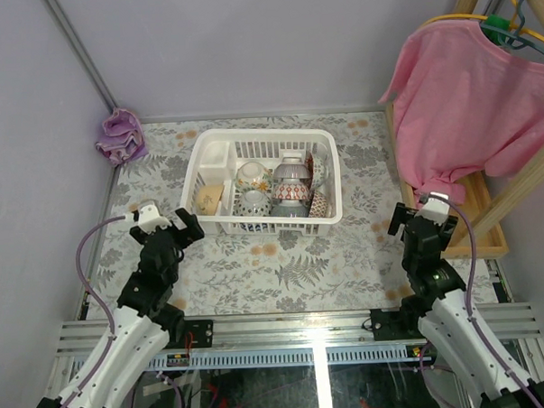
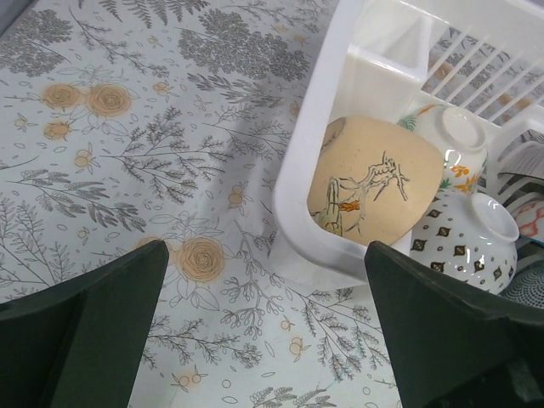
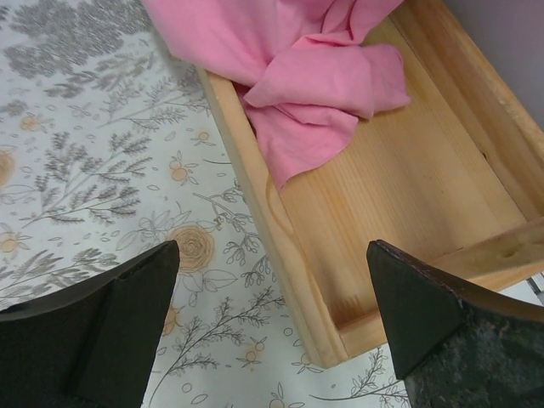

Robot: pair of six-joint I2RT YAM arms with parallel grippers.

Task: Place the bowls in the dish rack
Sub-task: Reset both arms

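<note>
The white dish rack (image 1: 262, 133) stands at the middle back of the table with several bowls inside. A tan orange-yellow bowl (image 2: 374, 183) leans in the rack's near-left corner (image 2: 316, 115). Beside it lie a white bowl with an orange flower (image 2: 452, 138) and a white bowl with dark diamonds (image 2: 464, 243). A grey bowl (image 1: 290, 172) and a red-patterned bowl (image 1: 319, 202) sit further right. My left gripper (image 1: 177, 228) (image 2: 263, 340) hovers open just outside the rack's near-left corner, holding nothing. My right gripper (image 1: 424, 223) (image 3: 272, 327) is open and empty, far right of the rack.
A pink shirt (image 1: 470, 96) hangs on a hanger at the right. Its hem (image 3: 314, 76) drapes into a wooden tray (image 3: 382, 195) under my right gripper. A purple cloth (image 1: 120, 136) lies bunched at the back-left corner. Walls close the left and back sides.
</note>
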